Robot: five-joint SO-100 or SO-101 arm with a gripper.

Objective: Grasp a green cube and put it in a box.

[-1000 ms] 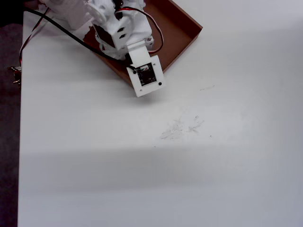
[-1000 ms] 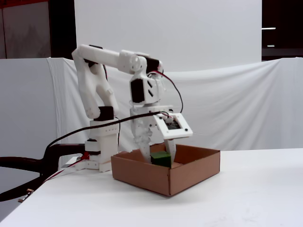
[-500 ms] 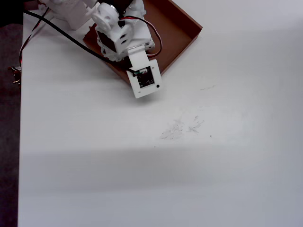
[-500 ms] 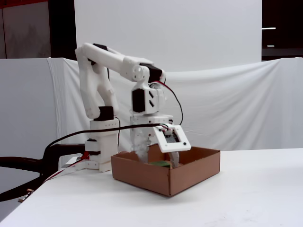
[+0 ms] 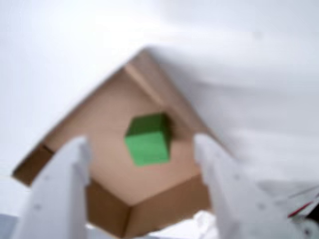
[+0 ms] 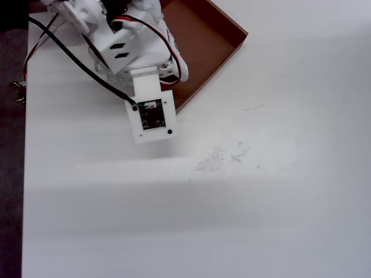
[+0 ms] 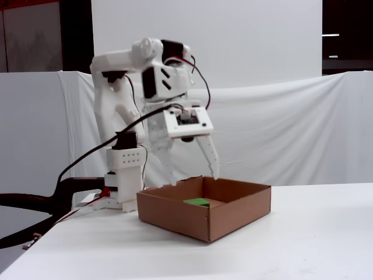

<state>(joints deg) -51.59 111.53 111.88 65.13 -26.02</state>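
Green cube (image 5: 147,139) — inside box (image 7: 239,204)

- The green cube (image 5: 148,139) (image 7: 196,202) is small, matte and solid green. It rests flat on the floor of the box, free of any grip. In the wrist view it lies near one inner wall, about midway along it.
- The box (image 5: 104,124) (image 6: 215,41) (image 7: 198,219) is a shallow, square tray of brown cardboard with low walls and an open top. It sits flat on the white desk (image 6: 232,202), turned corner-on in the fixed view.
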